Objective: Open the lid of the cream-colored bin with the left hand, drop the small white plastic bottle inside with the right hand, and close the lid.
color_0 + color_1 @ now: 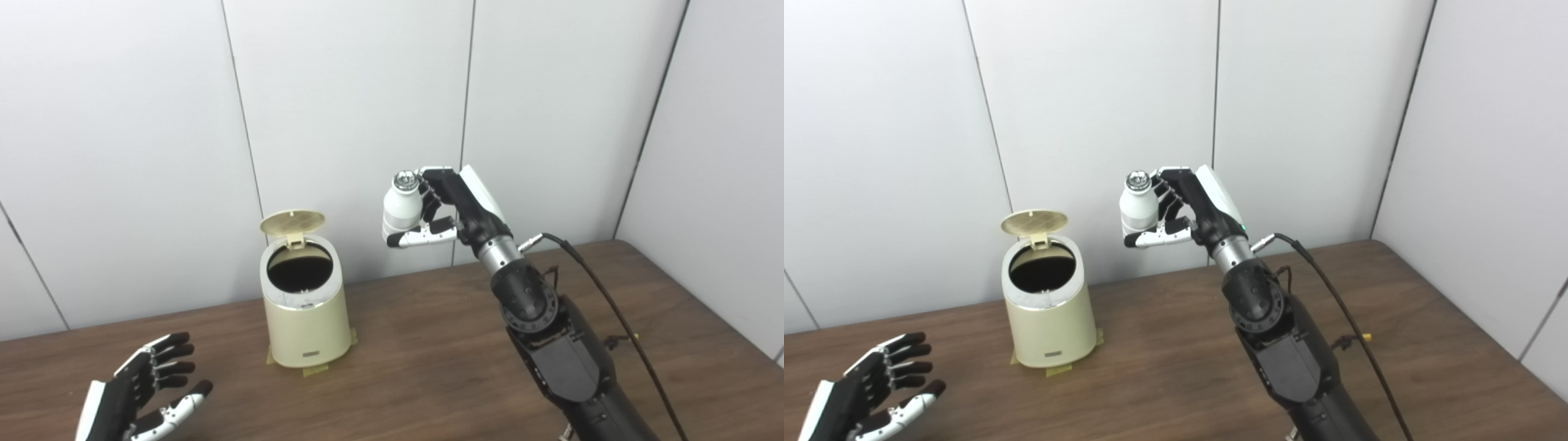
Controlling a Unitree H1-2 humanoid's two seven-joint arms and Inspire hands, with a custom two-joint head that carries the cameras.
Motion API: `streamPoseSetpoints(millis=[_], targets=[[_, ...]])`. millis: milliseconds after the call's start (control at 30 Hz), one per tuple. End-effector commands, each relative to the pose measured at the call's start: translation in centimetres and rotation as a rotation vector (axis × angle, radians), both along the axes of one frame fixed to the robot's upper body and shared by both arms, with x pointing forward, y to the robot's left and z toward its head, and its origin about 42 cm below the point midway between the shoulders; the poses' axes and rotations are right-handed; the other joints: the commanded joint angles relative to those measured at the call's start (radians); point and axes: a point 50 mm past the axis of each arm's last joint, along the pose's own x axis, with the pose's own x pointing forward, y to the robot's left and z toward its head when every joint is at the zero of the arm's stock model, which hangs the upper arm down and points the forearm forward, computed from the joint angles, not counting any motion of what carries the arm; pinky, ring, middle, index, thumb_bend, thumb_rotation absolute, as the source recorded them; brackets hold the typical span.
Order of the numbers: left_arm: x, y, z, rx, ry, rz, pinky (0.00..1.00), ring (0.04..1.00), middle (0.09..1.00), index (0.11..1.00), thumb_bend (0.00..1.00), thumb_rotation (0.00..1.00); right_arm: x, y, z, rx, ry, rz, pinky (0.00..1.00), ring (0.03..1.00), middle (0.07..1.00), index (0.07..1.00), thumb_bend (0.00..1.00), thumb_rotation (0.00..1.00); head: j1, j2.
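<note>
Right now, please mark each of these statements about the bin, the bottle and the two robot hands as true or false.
1. The lid of the cream-colored bin stands open. True.
2. The right robot hand is empty. False: it holds the small white bottle upright.
3. The bottle is already inside the bin. False: it is in the air, to the right of the bin.
4. The left robot hand is open and apart from the bin. True.
5. The bin lies on its side. False: it stands upright on the table.

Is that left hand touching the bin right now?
Apart. In the left eye view the open left hand hovers low, with bare table showing between it and the cream-colored bin.
</note>
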Motion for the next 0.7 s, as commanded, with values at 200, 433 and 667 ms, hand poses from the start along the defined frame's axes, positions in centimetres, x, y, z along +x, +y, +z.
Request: streamPoseSetpoints(millis=[200, 433, 667], targets=[[0.9, -1.3, 1.2, -0.011, -0.084, -0.010, 0.63, 0.662, 0.728, 0.767, 0.68, 0.04, 1.2, 4.1, 3.3, 0.004, -0.081, 0.111, 0.31, 0.360, 0.443, 0.506, 0.53, 0.00, 0.085, -0.004], [1.2, -2.3, 0.8, -0.030, -0.090, -0.017, 0.58, 0.647, 0.725, 0.769, 0.69, 0.06, 2.3, 5.8, 2.6, 0.042, -0.045, 0.137, 0.29, 0.352, 0.450, 0.500, 0.53, 0.00, 0.129, -0.007], [1.3, -3.0, 0.7, -0.043, -0.084, -0.023, 0.59, 0.661, 0.734, 0.772, 0.69, 0.08, 3.6, 7.3, 2.2, 0.060, -0.028, 0.117, 0.32, 0.401, 0.472, 0.506, 0.52, 0.00, 0.154, -0.006]])
